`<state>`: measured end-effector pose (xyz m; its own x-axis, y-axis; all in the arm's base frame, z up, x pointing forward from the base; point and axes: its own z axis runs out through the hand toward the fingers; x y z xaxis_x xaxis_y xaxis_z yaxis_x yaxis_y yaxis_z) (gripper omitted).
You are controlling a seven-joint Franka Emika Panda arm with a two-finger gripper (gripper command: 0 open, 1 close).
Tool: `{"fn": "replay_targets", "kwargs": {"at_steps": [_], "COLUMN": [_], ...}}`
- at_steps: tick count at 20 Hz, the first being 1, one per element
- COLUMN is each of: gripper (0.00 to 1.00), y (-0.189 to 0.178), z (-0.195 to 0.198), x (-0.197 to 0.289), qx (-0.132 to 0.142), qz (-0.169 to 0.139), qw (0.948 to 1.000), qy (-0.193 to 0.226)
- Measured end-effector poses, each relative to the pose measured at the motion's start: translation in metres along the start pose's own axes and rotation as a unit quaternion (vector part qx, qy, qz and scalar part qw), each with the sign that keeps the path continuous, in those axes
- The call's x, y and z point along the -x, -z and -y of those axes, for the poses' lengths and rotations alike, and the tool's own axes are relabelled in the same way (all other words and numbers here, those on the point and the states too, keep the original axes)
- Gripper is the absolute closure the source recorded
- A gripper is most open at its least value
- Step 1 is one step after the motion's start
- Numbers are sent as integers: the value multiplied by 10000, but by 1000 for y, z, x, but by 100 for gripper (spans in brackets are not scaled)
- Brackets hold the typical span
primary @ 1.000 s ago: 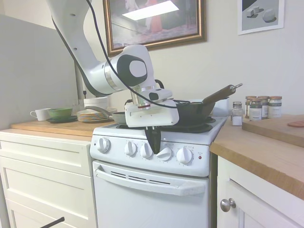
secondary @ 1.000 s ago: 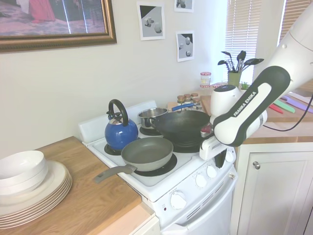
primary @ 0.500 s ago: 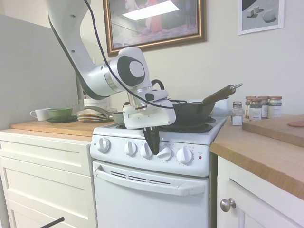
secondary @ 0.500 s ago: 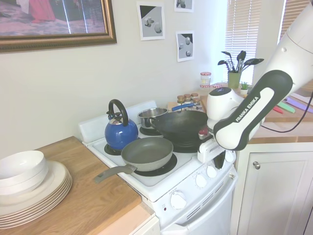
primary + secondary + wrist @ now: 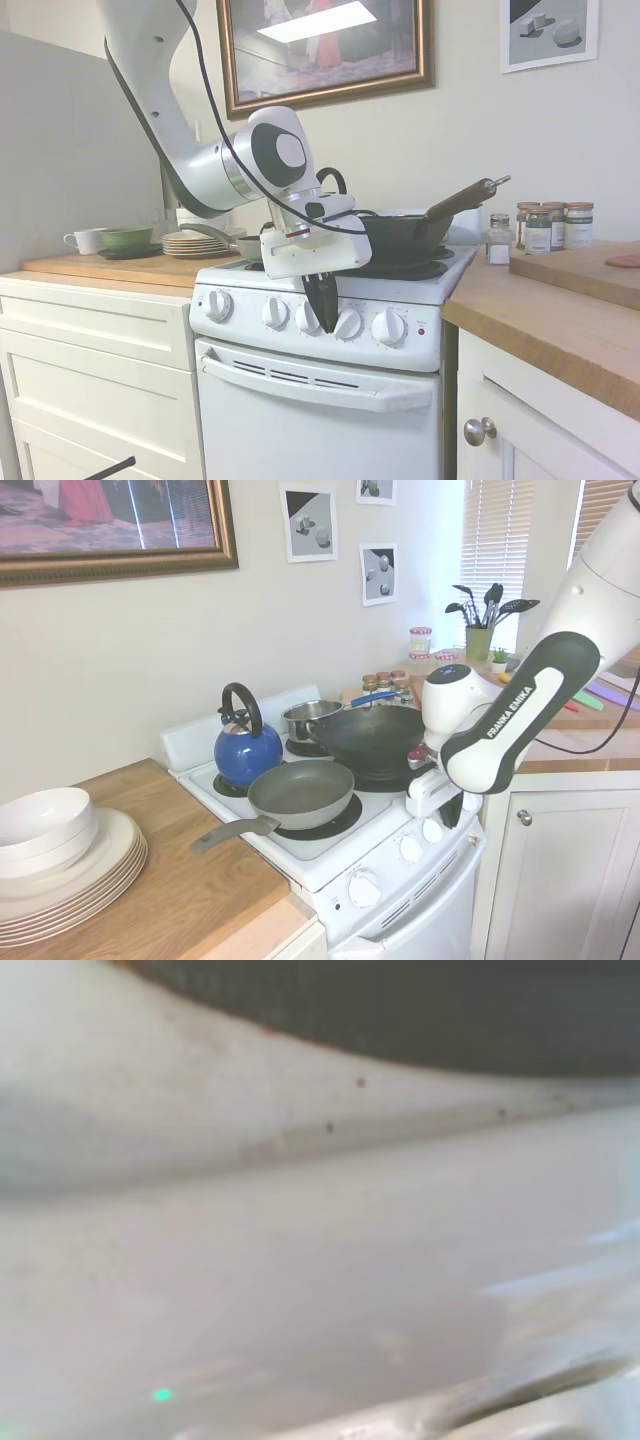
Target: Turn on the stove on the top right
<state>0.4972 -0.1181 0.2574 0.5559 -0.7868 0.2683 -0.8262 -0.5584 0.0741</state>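
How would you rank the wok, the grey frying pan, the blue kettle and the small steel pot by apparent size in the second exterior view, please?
1. Wok and grey frying pan: they look about alike, and the pan is nearer the camera, so I will not rank them.
2. Blue kettle.
3. Small steel pot, farthest back.

**Kitchen count**

One stove (image 5: 330,370), five knobs (image 5: 276,313) across its front. On the burners: one blue kettle (image 5: 246,748), one frying pan (image 5: 300,792), one wok (image 5: 372,738), one small pot (image 5: 310,718). One stack of plates (image 5: 70,875) with two bowls (image 5: 42,825) on top. Four spice jars (image 5: 540,228). One mug (image 5: 88,241). Three small wall prints (image 5: 308,522), one framed painting (image 5: 325,45).
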Motion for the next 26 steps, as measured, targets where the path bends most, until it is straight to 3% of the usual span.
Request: {"fn": "replay_targets", "kwargs": {"at_steps": [14,18,26], "gripper": [100,100,100], "y": [-7,-5,23], "z": [4,5,4], "x": [14,15,15], "qx": [248,192,-228], "qz": [-527,-461,-72], "qw": [9983,9987,9997], "qy": [-84,-66,-9]}}
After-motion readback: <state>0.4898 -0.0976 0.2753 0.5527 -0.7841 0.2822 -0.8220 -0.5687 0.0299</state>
